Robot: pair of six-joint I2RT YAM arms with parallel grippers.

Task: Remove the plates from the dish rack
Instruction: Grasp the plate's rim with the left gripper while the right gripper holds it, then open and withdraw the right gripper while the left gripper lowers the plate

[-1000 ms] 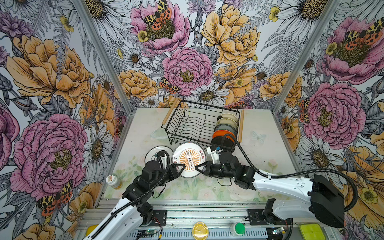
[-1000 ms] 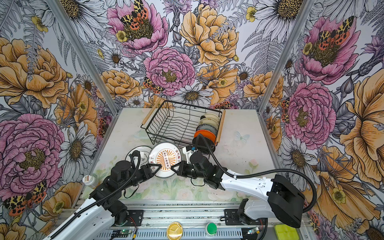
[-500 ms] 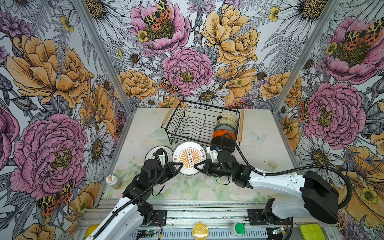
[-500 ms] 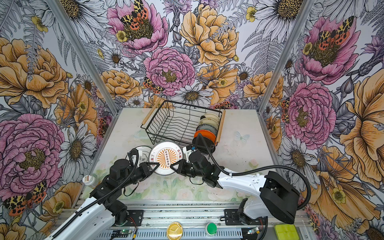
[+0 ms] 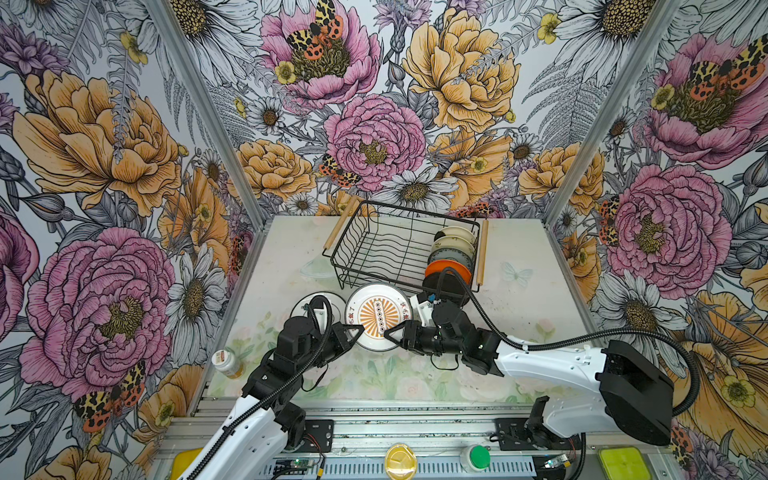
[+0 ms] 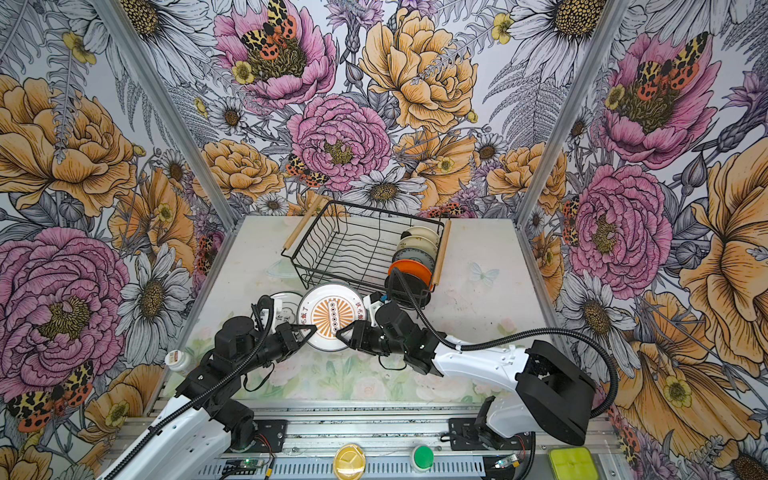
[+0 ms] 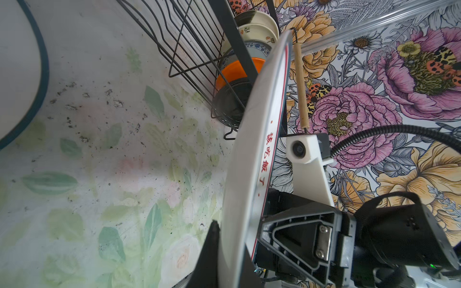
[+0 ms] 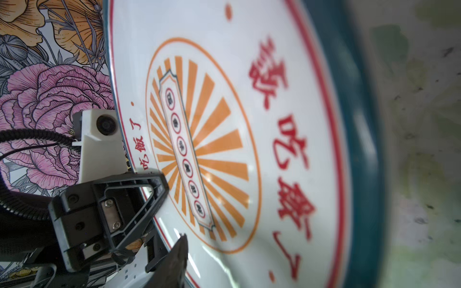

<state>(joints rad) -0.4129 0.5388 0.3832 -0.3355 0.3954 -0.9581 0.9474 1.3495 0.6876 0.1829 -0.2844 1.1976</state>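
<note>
While plates (image 5: pixel 451 259) stand in dish rack (image 5: pixel 415 212), left tool (image 5: pixel 359 328) grips sunburst plate (image 5: pixel 378 316) outside

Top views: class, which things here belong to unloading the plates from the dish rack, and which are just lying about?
Belong: dish rack; plates standing in it; sunburst plate held in front; white plate flat on the table.
Lying about: small bottle at the table's edge; green button; yellow disc.

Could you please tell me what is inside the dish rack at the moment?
Five plates stand on edge at the dish rack's right end: black, orange, blue-patterned, two cream. Each covers most of the one behind, so their faces are hidden.
</note>
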